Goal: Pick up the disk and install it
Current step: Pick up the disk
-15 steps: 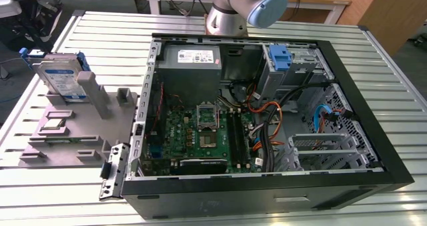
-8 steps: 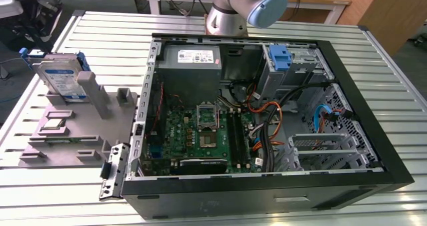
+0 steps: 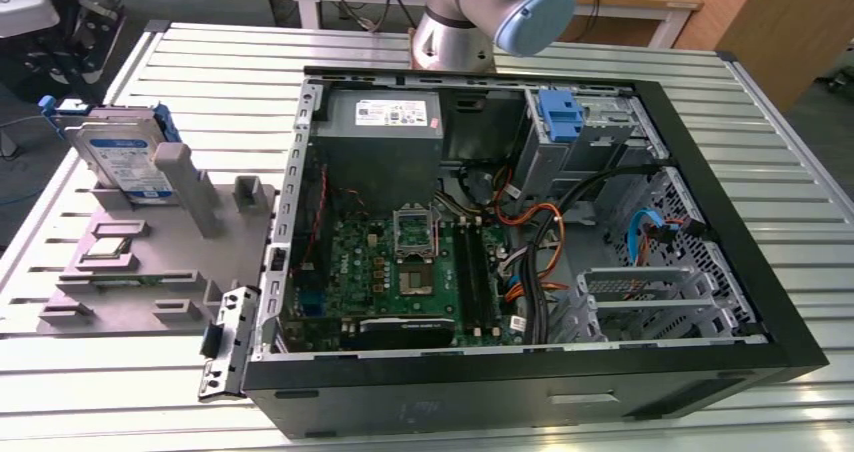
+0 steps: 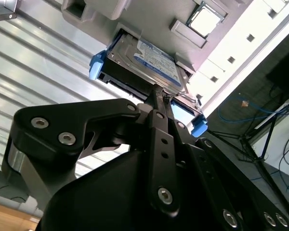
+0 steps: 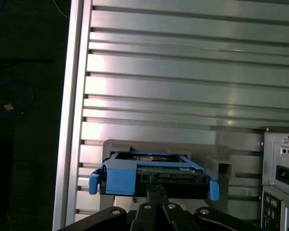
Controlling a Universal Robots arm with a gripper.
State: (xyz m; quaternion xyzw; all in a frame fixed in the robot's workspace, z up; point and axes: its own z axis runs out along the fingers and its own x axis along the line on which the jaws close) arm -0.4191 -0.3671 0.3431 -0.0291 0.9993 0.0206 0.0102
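The disk (image 3: 127,157) is a silver hard drive with a white-and-blue label and a blue frame. It stands on edge in a slot of the grey holder (image 3: 147,262) at the exterior view's left, outside the open computer case (image 3: 747,272). In both wrist views the disk (image 4: 154,60) (image 5: 154,171) lies just beyond my black gripper (image 4: 157,91) (image 5: 156,188). The two fingers are pressed together with nothing between them, and their tips point at the disk's top edge. I cannot tell whether the tips touch it.
The holder also carries a processor chip (image 3: 107,250) and other small parts. Inside the case are the motherboard (image 3: 400,262), a grey power supply (image 3: 387,122), a blue latch (image 3: 563,117), cables and a metal drive cage (image 3: 654,297). The slatted metal table (image 3: 200,62) ends close to the left of the holder in the exterior view.
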